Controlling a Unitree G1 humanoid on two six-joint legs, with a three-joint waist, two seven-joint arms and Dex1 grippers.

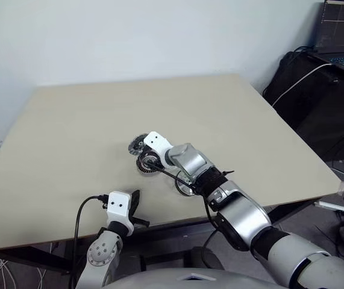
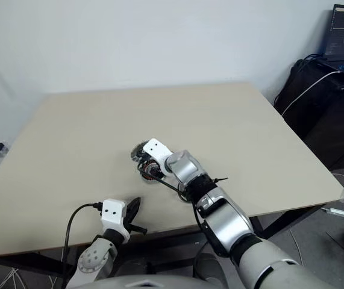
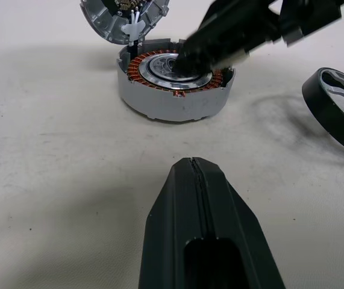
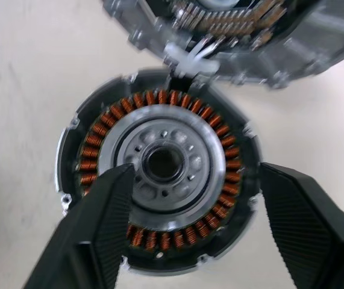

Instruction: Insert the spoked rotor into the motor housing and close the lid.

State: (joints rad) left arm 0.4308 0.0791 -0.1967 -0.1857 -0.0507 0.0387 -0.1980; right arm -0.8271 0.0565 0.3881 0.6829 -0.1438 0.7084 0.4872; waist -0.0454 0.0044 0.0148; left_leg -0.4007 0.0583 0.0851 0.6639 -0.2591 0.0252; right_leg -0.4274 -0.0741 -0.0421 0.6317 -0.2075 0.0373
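Copper-wound motor housing (image 4: 162,174) open, holding silvery centre only.

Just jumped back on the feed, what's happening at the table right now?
The right gripper hangs over the open motor housing with its fingers spread, holding nothing. Inside the housing, the copper windings ring a silvery centre. The lid is tipped up at the housing's far edge, joined to it. The spoked rotor lies on the table beside the housing, not yet inserted. The left gripper is shut and empty near the table's front edge.
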